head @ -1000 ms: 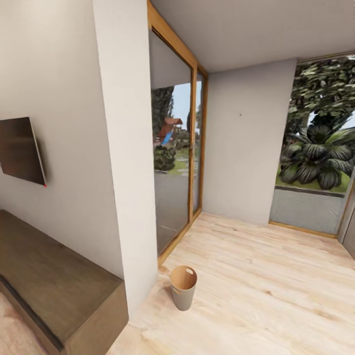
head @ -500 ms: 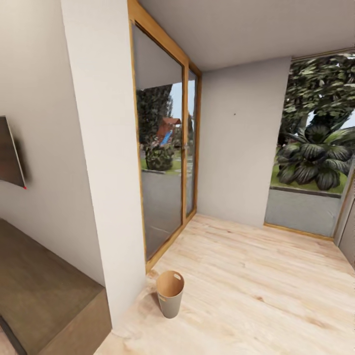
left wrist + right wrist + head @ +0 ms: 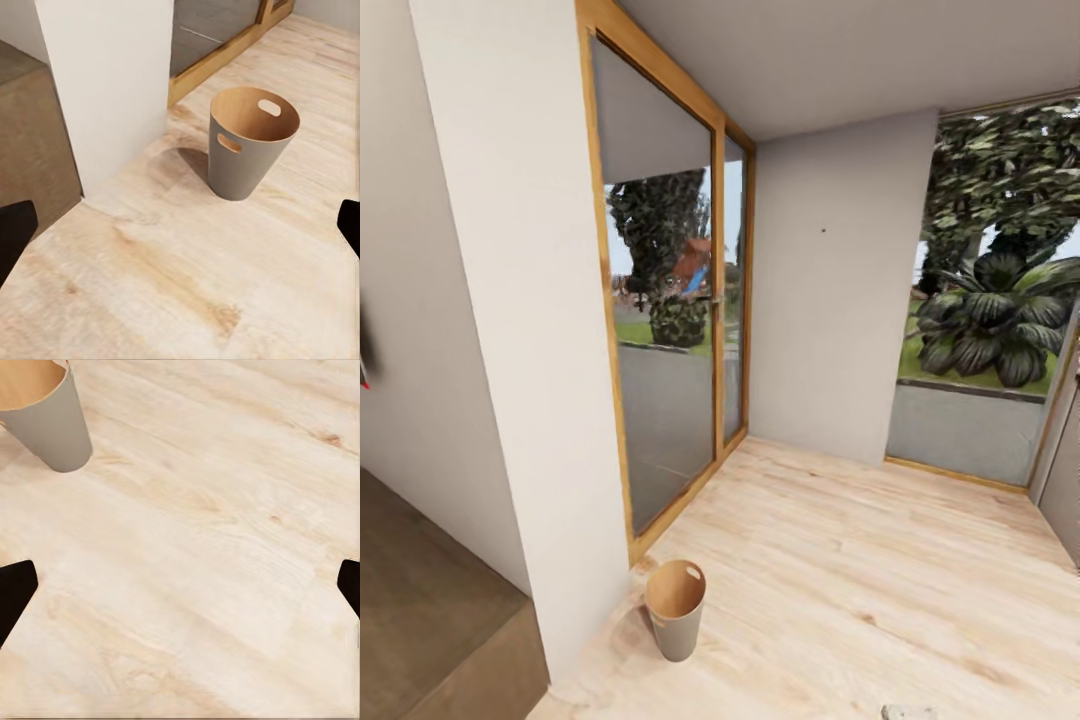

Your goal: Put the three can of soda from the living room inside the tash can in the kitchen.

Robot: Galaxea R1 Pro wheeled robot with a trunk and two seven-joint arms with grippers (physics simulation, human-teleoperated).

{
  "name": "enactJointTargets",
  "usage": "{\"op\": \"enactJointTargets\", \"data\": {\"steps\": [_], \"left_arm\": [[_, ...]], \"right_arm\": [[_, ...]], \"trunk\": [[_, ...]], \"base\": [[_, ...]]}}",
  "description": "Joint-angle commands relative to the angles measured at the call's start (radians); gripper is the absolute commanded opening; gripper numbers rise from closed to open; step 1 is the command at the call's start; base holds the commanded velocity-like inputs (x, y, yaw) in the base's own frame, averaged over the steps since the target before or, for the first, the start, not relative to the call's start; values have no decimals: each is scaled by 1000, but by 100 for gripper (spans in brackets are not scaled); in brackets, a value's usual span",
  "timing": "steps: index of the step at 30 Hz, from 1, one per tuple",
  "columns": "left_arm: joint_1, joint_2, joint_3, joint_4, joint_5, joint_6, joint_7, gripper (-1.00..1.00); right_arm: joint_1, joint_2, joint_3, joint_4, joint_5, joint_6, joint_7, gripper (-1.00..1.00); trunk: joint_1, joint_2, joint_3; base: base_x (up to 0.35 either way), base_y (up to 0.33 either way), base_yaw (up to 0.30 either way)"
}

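1. Since the earlier frames, my head view has swung to the right: the dark wall screen has slid almost out at the left edge, and the trash can (image 3: 675, 608) now sits further left and lower in the picture. This is camera motion, not motion of the can.
2. Trash can location: upright on the wood floor (image 3: 880, 580), just beside the corner of the white pillar (image 3: 525, 330), near the wood-framed glass door (image 3: 660, 300). Its mouth is open, with handle cutouts at the rim.
3. Left claw (image 3: 180, 225): fingertips wide apart at both frame edges, gripping nothing; the trash can (image 3: 249, 142) lies ahead.
4. Right claw (image 3: 180, 589): fingertips equally spread, gripping nothing, above bare floor.
5. Right wrist view: the trash can (image 3: 49, 424) is cut off at the frame corner.
6. Brown cabinet (image 3: 420, 620): cropped at the lower left.
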Motion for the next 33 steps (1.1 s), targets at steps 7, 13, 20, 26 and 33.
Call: {"op": "enactJointTargets", "data": {"steps": [7, 13, 20, 26, 33], "left_arm": [[0, 0, 0, 0, 0, 0, 0, 100], [0, 0, -2, -1, 0, 0, 0, 100], [0, 0, -3, 0, 1, 0, 0, 100], [0, 0, -3, 0, 1, 0, -1, 100], [0, 0, -3, -1, 1, 0, -1, 100]], "right_arm": [[-129, 36, 0, -12, 0, 282, -7, 100], [-258, 80, 1, -9, 0, 474, -13, 100], [-370, 103, 1, 13, 0, 602, -32, 100], [-459, 115, 3, 109, -1, 626, -156, 100], [-493, 151, 61, 201, -1, 611, -230, 100]], "trunk": [[0, 0, 0], [0, 0, 0], [0, 0, 0], [0, 0, 0], [0, 0, 0]], "base": [[146, -284, 0], [146, -271, 0], [131, -212, 0], [98, -98, 0], [27, -15, 0]]}}
